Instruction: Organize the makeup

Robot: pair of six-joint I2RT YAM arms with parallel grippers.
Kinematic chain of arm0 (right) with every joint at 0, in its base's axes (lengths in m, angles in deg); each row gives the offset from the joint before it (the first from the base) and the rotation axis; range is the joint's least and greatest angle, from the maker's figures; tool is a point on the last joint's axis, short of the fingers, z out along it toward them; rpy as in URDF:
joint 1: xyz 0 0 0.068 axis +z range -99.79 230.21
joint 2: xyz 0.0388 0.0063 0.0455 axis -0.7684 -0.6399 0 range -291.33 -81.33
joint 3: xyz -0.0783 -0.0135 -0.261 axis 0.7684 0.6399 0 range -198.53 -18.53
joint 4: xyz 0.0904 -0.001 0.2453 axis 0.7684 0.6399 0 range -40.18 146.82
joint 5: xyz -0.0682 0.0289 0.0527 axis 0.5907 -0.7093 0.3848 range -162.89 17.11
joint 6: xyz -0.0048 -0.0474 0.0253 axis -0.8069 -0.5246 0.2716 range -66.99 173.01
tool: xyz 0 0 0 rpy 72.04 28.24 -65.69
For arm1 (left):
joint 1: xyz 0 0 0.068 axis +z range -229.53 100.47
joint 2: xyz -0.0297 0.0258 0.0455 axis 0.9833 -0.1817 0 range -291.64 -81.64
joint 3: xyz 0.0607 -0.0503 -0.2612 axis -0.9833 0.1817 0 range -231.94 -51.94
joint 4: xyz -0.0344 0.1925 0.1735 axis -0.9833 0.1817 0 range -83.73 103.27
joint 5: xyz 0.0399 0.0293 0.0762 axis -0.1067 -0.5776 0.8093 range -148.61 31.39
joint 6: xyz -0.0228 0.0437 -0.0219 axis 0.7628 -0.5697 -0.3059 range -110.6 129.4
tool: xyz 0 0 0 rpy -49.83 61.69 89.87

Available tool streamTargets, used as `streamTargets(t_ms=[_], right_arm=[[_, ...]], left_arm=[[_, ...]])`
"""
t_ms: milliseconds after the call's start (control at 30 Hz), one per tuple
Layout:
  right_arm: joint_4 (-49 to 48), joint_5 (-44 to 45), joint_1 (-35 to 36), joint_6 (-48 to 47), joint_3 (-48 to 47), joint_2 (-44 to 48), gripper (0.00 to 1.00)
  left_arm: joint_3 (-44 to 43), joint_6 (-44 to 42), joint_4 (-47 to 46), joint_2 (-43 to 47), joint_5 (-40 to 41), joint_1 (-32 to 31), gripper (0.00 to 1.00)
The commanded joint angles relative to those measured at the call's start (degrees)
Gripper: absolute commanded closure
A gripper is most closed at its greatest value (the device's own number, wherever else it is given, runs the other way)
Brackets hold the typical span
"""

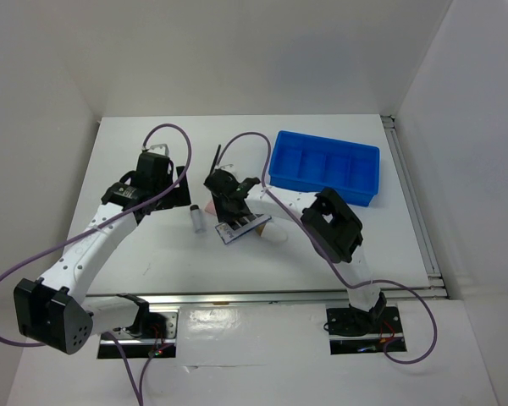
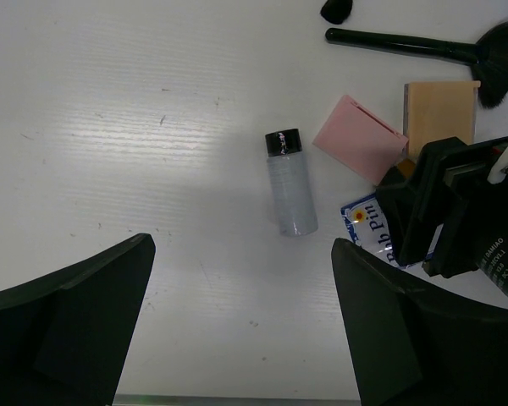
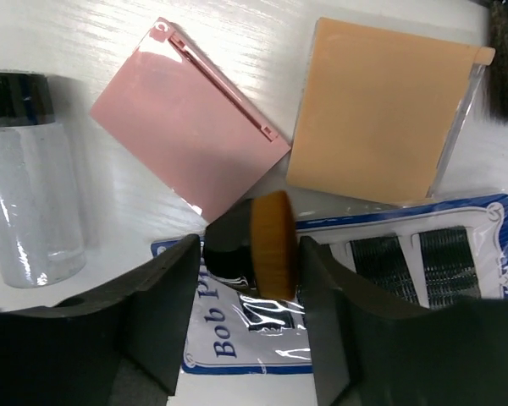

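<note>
Makeup (image 1: pixel 196 218) lies on the middle of the desk (image 1: pixel 135 254), a little left of centre.

The left arm (image 1: pixel 93 241) rises from the near edge and leans toward the far left. Its pincer (image 2: pixel 244 244) hangs above the desk, jaws wide apart with nothing between them.

In front of it lies one clear vial (image 2: pixel 289 182) with a black cap, on its side. To the right of the vial are two square pads, one pink (image 2: pixel 360 138) and one tan (image 2: pixel 440 117), corners nearly touching. Beyond them, toward the far edge, lies one long black-handled brush (image 2: pixel 398 40), with the dark tip of a second brush (image 2: pixel 337 10) just past it. Nearer than the pads is one blue-edged card of bobby pins (image 3: pixel 381 271).

The right arm (image 1: pixel 334 222) climbs from the near edge, bends at the elbow and reaches left across the desk. Its pincer (image 3: pixel 250 245) is low over the card. One short brush (image 3: pixel 267 245) with brown bristles stands between its jaws, which flank it closely. I cannot tell whether they press on it.

One blue tray (image 1: pixel 368 193) with a row of compartments sits near the far right corner, and all the makeup named here is outside it.
</note>
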Motion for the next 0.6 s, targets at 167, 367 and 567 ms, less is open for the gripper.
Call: streamTargets(t_ms=[167, 367, 567], right_arm=[[1.68, 4.37, 1.29, 1.13, -2.59, -0.29, 0.56], [2.39, 5.43, 1.29, 0.52, -3.2, 4.18, 0.68], [2.91, 6.04, 1.29, -0.1, -3.2, 8.23, 0.68]], left_arm=[[0.32, 0.55, -0.19, 1.38, 0.92, -0.28, 0.0], [0.32, 0.55, -0.19, 1.38, 0.92, -0.28, 0.0], [-0.73, 0.55, 0.43, 1.38, 1.98, -0.28, 0.0]])
